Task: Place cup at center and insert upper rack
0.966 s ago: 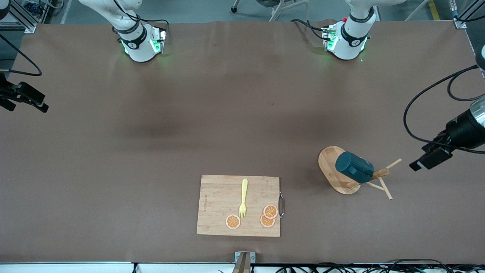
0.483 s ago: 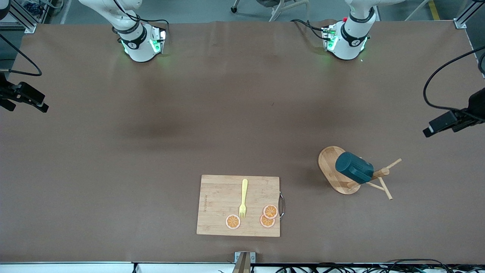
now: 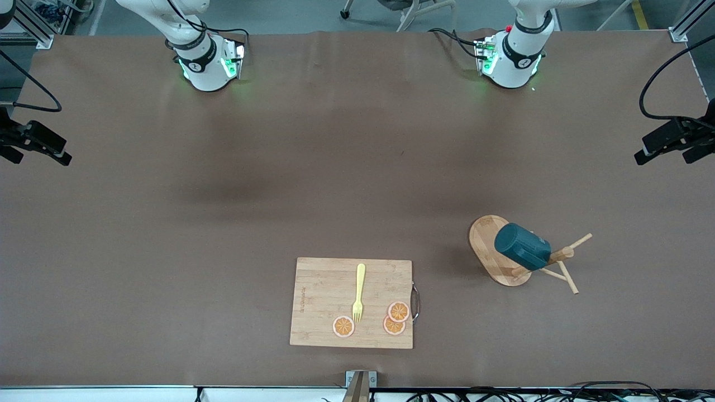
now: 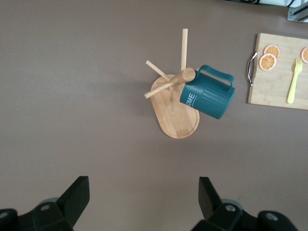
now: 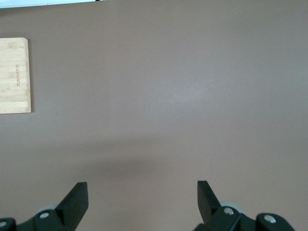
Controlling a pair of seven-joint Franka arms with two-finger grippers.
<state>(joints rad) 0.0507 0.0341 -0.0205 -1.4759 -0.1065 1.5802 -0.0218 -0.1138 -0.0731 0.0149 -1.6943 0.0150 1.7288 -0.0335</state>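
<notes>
The dark teal cup (image 3: 522, 245) hangs tilted on a peg of the upper rack (image 3: 485, 241), a light wooden mug tree with an oval base. The rack stands toward the left arm's end of the table. In the left wrist view the cup (image 4: 207, 98) shows its handle, beside the rack's post and its oval base (image 4: 177, 124). My left gripper (image 3: 670, 149) hovers open and empty over the table's edge at that end, well apart from the rack; its jaws (image 4: 143, 186) frame bare table. My right gripper (image 3: 33, 152) waits open and empty over the right arm's end (image 5: 140, 189).
A bamboo cutting board (image 3: 324, 304) lies near the table's front edge, carrying a yellow fork (image 3: 358, 293) and three orange slices (image 3: 397, 311). Its corner (image 5: 14, 74) shows in the right wrist view. Both arm bases stand along the back edge.
My left gripper has drawn away from the rack, moving toward the robots' bases along the table's end. The cup, the rack and the right arm have not moved.
</notes>
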